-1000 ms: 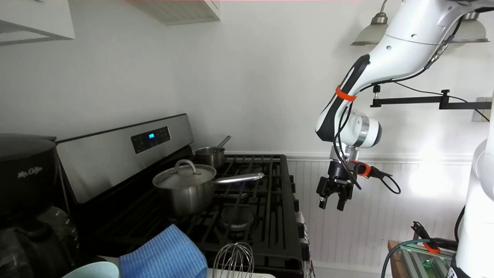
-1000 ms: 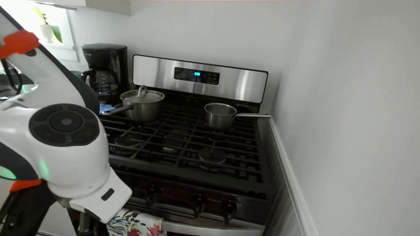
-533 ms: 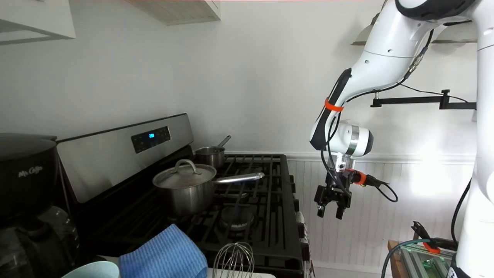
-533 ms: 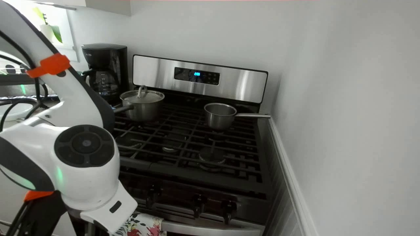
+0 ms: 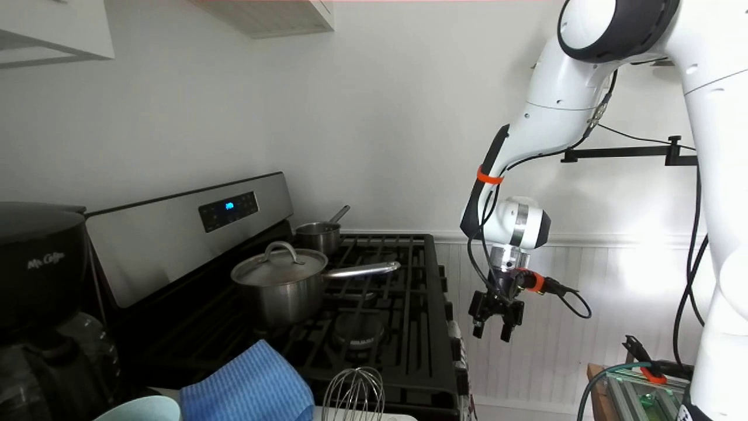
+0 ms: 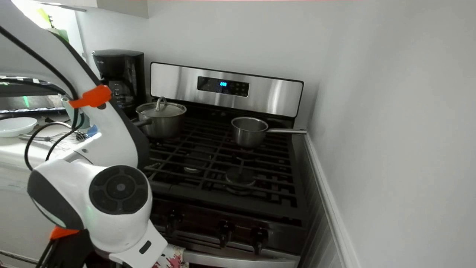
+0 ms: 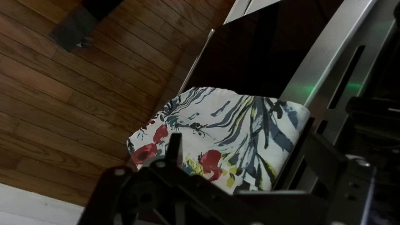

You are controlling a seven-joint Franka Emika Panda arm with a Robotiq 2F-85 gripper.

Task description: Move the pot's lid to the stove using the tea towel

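While the gripper (image 5: 492, 334) is hanging pointed down in front of the gas stove (image 6: 230, 203), its fingers (image 7: 173, 146) are standing apart, the floral tea towel (image 7: 231, 134) showing between them in the wrist view; can't tell if they're touching it. That towel is draping over the oven door handle (image 6: 238, 259) at the stove's front. Loop-handled lid (image 5: 274, 270) is sitting on the long-handled metal saucepan (image 5: 286, 304) at the stove's rear, and a blue ribbed cloth (image 5: 248, 386) is lying beside the stove.

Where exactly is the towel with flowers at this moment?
The flowered towel hangs over the oven handle, in the wrist view's middle, with wooden floor on its left.
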